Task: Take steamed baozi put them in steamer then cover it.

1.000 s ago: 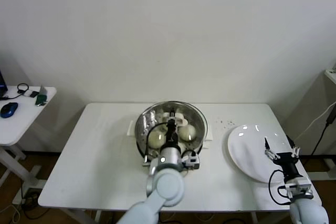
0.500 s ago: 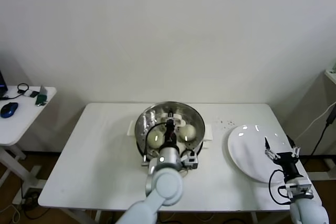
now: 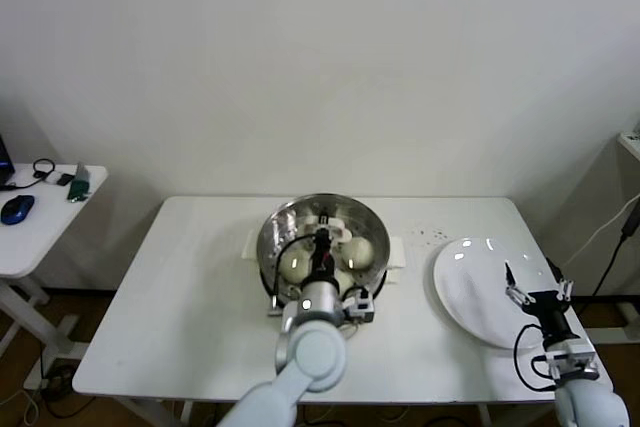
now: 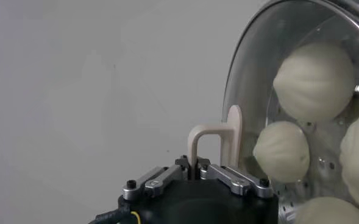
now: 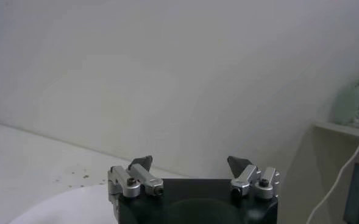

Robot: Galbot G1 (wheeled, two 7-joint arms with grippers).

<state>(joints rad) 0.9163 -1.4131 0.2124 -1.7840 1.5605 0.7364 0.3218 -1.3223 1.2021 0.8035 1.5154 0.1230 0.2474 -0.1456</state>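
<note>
On the white worktop (image 3: pixel 190 307) the steamer (image 3: pixel 270 237) stands near the middle toward the back edge, its steel basket on a white base whose side handles stick out left and right. Well apart from it, at the right side of the worktop, lies a bare white plate (image 3: pixel 470 292). A few dark specks (image 3: pixel 432 236) dot the surface between steamer and plate. Off to the left stands a small side table (image 3: pixel 35 232) carrying a blue mouse (image 3: pixel 16 209) and some cables.

Inside the steamer sit the baozi (image 4: pixel 313 81); the left wrist view shows four of them through the glass cover (image 4: pixel 246 79), which lies over the basket. The left arm reaches in from the front and stands in the way of the steamer's middle in the head view. The left end effector (image 4: pixel 195 170) is closed narrowly on the cover's whitish handle (image 4: pixel 219 141), which rises between its fingers.

The right end effector (image 5: pixel 191 165) hovers over the near right part of the plate, fingers spread wide and holding nothing.
</note>
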